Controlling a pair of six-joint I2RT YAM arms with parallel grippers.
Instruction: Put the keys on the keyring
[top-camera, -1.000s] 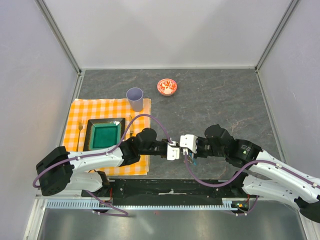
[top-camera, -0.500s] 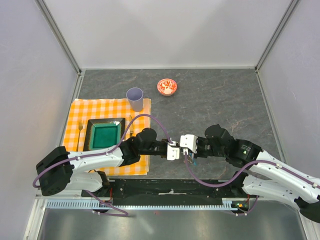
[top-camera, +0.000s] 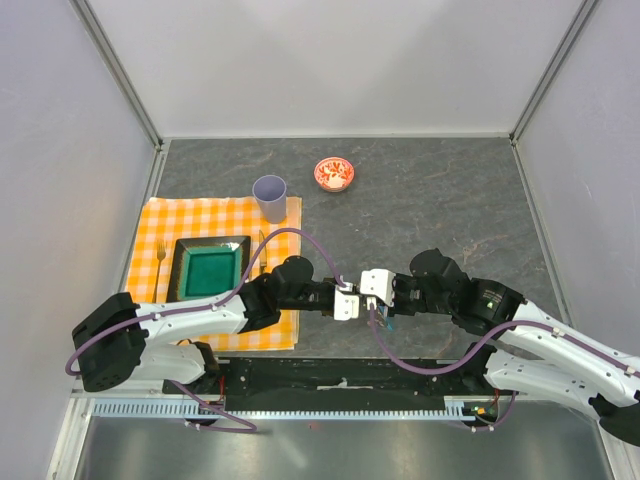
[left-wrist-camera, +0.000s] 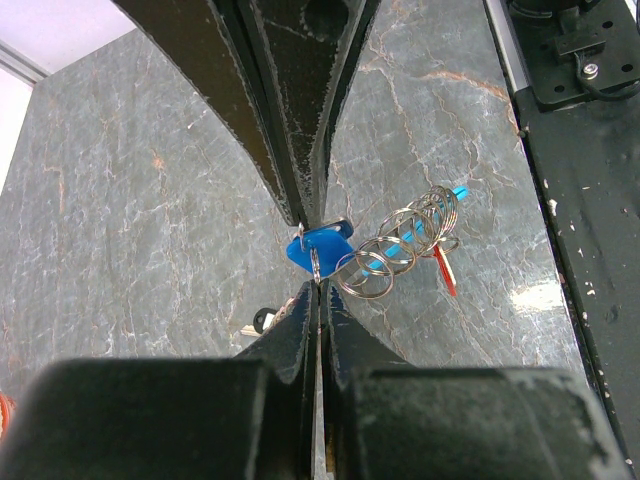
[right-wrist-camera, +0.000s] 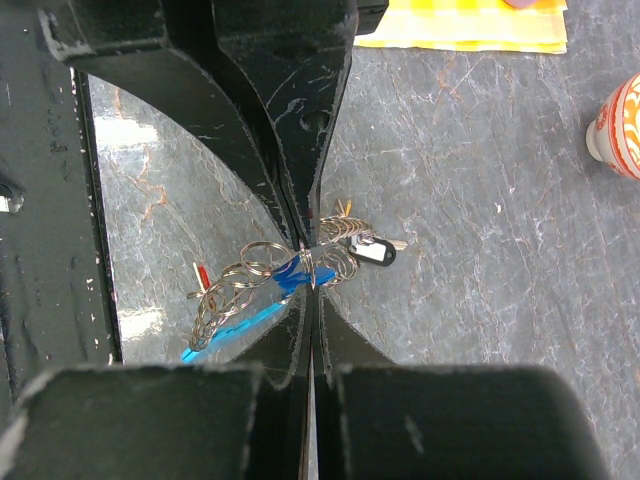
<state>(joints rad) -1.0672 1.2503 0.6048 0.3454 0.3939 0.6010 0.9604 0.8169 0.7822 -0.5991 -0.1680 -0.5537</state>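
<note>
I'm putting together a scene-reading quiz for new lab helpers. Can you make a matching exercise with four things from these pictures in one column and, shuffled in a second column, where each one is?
Things
1. cup
2. small bowl
3. green plate
4. keyring

Places
A. pinched between the left gripper and the right gripper
B. on the bare table, farthest from the arms
C. at the far edge of the checked cloth, near its right corner
D. in the middle of the cloth, a fork beside it

Pairs: 1-C; 2-B; 3-D; 4-A
</note>
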